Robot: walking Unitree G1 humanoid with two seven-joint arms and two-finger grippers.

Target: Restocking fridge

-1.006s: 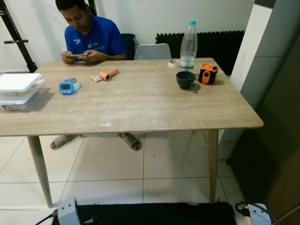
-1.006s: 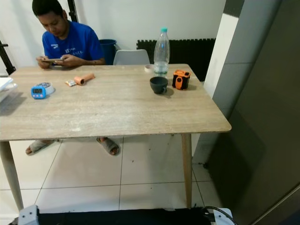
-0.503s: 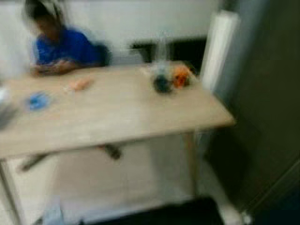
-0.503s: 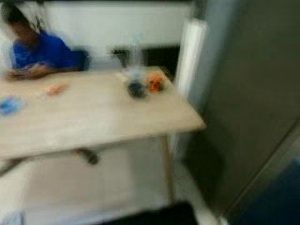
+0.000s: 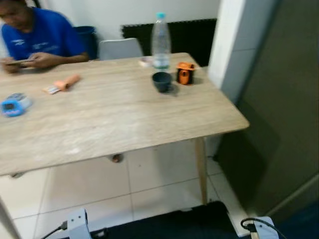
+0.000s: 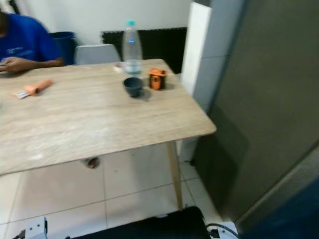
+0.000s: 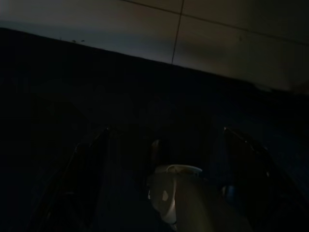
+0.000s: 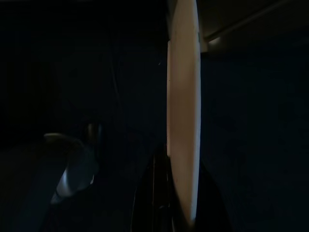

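A clear water bottle (image 5: pixel 160 41) with a blue cap stands at the far right of a wooden table (image 5: pixel 124 119). A dark cup (image 5: pixel 162 81) and a small orange object (image 5: pixel 185 73) stand just in front of it. To the right of the table rises a tall dark grey front (image 5: pixel 284 99), which looks like the fridge. My left gripper (image 7: pixel 169 150) hangs idle in deep shade over a dark mat and pale floor tiles. My right gripper (image 8: pixel 159 193) holds a thin, flat, pale object in the dark.
A person in a blue shirt (image 5: pixel 35 37) sits at the table's far left with a phone. A blue timer (image 5: pixel 12 104) and an orange roll (image 5: pixel 67 82) lie on the table. A white pillar (image 5: pixel 237 45) stands between table and fridge. A white chair (image 5: pixel 119 48) is behind.
The camera has swung to the right, blurred on the way. The table now sits further left and more of the dark grey front shows. Nothing on the table has moved.
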